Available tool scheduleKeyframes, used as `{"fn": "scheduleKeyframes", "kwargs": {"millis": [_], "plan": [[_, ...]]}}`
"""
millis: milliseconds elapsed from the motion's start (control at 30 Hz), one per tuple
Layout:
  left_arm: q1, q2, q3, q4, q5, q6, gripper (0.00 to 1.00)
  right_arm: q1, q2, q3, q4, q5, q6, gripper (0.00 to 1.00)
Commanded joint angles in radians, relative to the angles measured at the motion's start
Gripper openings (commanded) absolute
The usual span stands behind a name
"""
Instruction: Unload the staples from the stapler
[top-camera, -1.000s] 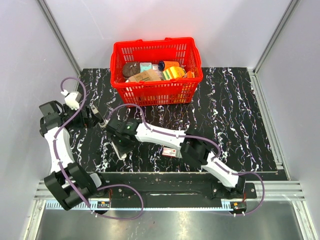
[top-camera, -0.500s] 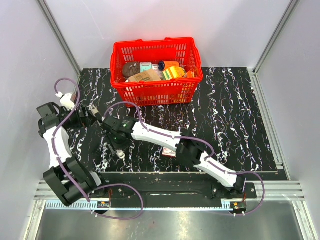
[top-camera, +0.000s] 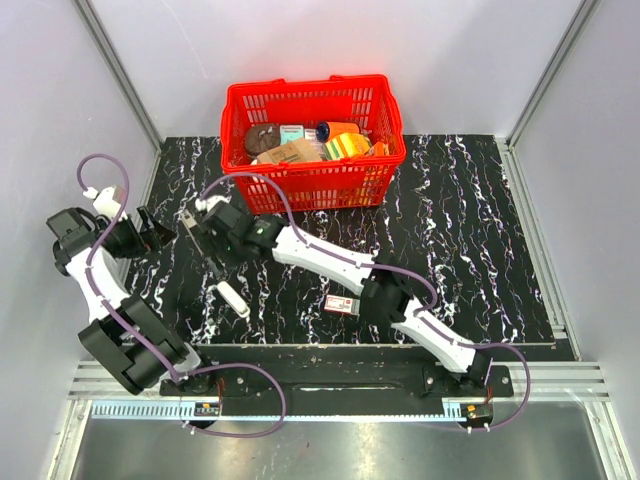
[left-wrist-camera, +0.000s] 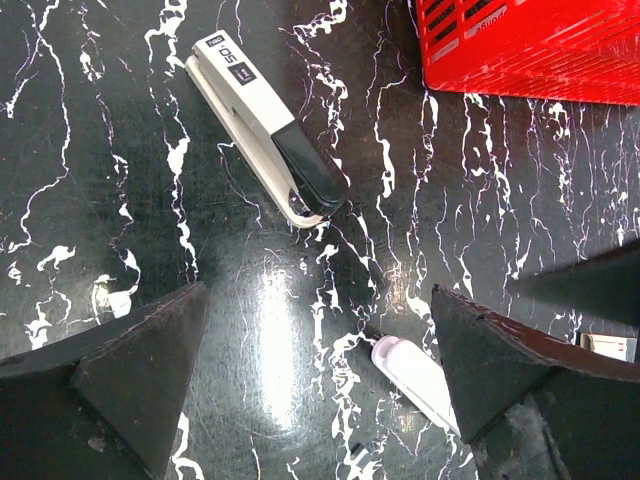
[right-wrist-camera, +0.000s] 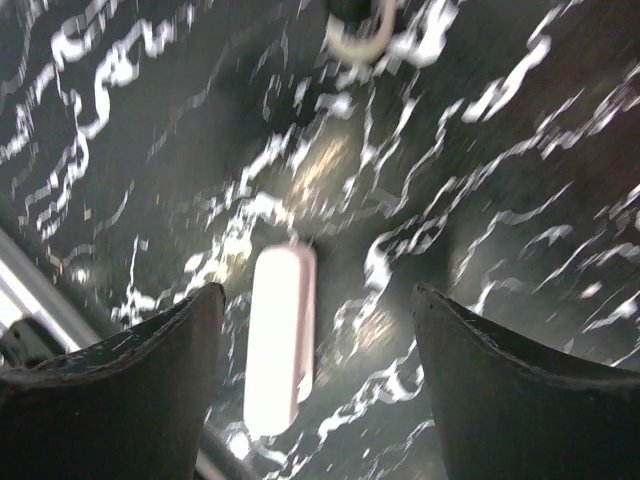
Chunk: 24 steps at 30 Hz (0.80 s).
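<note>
- Top external view: fixed high above and behind the arm bases (top-camera: 455, 378), facing down and forward. It is the farthest view and covers the whole table (top-camera: 480, 220) up to the red basket (top-camera: 315, 140).
- Left wrist view: close, facing almost straight down. The stapler (left-wrist-camera: 265, 130) is at upper left and a basket corner at upper right.
- Right wrist view: closest and blurred, facing down at the white oblong piece (right-wrist-camera: 280, 340).
- Shared: all three views show the white oblong piece. The top external and left wrist views also share the stapler and the basket.

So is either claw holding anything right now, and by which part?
No, nothing is held. Both claws are open. The stapler lies free on the table ahead of the left claw; a white oblong piece lies below the right claw.
</note>
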Motion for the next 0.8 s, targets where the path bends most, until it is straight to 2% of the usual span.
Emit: {"fn": "scheduleKeyframes", "kwargs": {"millis": [0, 167, 333, 433, 500, 567, 633, 700, 767], "plan": [[0.036, -0.037, 0.042, -0.041, 0.057, 0.020, 0.98, -0.081, 0.012, 0.066, 0.202, -0.010, -0.124, 0.81], [0.088, -0.058, 0.032, -0.094, 0.066, 0.075, 0.98, -0.098, 0.113, 0.145, 0.330, -0.064, -0.189, 0.80], [0.116, -0.002, 0.045, -0.149, 0.115, 0.144, 0.99, -0.119, 0.172, 0.165, 0.436, -0.105, -0.188, 0.80], [0.097, 0.030, 0.026, -0.120, 0.143, 0.144, 0.99, -0.125, 0.160, 0.123, 0.500, -0.104, -0.184, 0.79], [0.029, 0.046, 0.019, -0.098, 0.117, 0.135, 0.99, -0.125, 0.115, 0.062, 0.531, -0.087, -0.181, 0.78], [-0.060, 0.041, -0.004, -0.028, 0.059, 0.094, 0.99, -0.124, 0.033, -0.051, 0.564, -0.075, -0.178, 0.77], [-0.139, 0.040, -0.027, 0.046, -0.004, 0.045, 0.99, -0.127, -0.096, -0.248, 0.671, -0.047, -0.172, 0.77], [-0.211, 0.056, -0.018, 0.093, -0.065, 0.013, 0.99, -0.125, -0.260, -0.596, 0.875, -0.047, -0.154, 0.77], [-0.277, 0.096, 0.009, 0.104, -0.143, -0.001, 0.98, -0.127, -0.403, -0.810, 1.009, -0.049, -0.143, 0.76]]}}
